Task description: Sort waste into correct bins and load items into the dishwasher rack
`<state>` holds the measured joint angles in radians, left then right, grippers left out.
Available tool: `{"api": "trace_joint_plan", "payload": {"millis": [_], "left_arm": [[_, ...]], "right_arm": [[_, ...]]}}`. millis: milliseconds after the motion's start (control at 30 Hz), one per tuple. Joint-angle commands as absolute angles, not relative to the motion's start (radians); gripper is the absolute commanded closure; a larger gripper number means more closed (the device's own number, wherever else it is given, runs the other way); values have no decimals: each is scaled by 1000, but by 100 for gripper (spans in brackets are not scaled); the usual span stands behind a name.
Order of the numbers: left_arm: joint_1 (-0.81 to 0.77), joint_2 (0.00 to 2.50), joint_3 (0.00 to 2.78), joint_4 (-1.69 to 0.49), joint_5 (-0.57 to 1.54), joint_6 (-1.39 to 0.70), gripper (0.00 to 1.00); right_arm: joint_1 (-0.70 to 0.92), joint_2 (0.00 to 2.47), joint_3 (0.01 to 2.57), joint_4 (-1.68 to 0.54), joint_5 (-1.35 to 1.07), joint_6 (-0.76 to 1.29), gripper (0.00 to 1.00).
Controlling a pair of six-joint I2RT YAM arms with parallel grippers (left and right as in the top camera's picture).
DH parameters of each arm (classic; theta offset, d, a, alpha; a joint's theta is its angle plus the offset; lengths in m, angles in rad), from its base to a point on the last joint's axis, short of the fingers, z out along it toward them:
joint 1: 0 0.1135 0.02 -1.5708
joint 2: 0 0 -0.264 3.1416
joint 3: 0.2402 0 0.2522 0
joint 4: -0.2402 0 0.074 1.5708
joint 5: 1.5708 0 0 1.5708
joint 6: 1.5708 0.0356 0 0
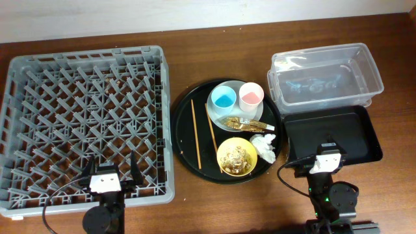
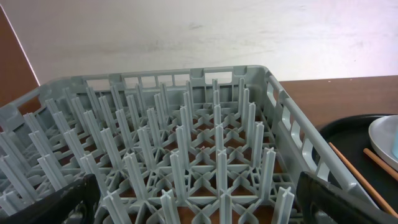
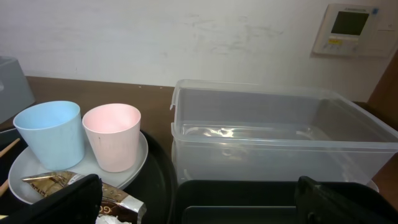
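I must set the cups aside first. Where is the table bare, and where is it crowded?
Bare wood lies behind the round black tray, between the dishwasher rack and the clear tub, and again in front of that tray. The tray itself is crowded, and it nearly touches the rack.

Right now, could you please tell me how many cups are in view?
2: the blue cup and the pink cup, side by side on the pale plate.

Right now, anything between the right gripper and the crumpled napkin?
Nothing visible stands in the way. The right gripper, open, hangs over the near left corner of the black bin; the napkin lies to its left on the round tray, beside the yellow bowl. Only the two low tray rims lie between them.
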<state>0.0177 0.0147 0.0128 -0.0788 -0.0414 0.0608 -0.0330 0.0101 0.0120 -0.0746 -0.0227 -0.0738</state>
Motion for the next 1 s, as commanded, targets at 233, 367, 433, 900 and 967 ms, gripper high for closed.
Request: {"api": "trace_joint_plan", "payload": {"millis": [233,367,433,900,967], "left_arm": [[14,6,9,-54,-45,73,1],[14,8,9,-76,-45,73,1],[14,8,9,-62,-50,73,1],[14,253,544,-315,121,100,1],[14,353,643,-387,194,101,1]], "right_arm": [[-38,4,6,-79,-14,-62,1],[-38,4,6,-79,-14,-62,1],[-38,4,6,-78,-14,-62,1],[-38,4,6,-79,-14,-62,1],[-38,4,6,-78,-14,-62,1]]}}
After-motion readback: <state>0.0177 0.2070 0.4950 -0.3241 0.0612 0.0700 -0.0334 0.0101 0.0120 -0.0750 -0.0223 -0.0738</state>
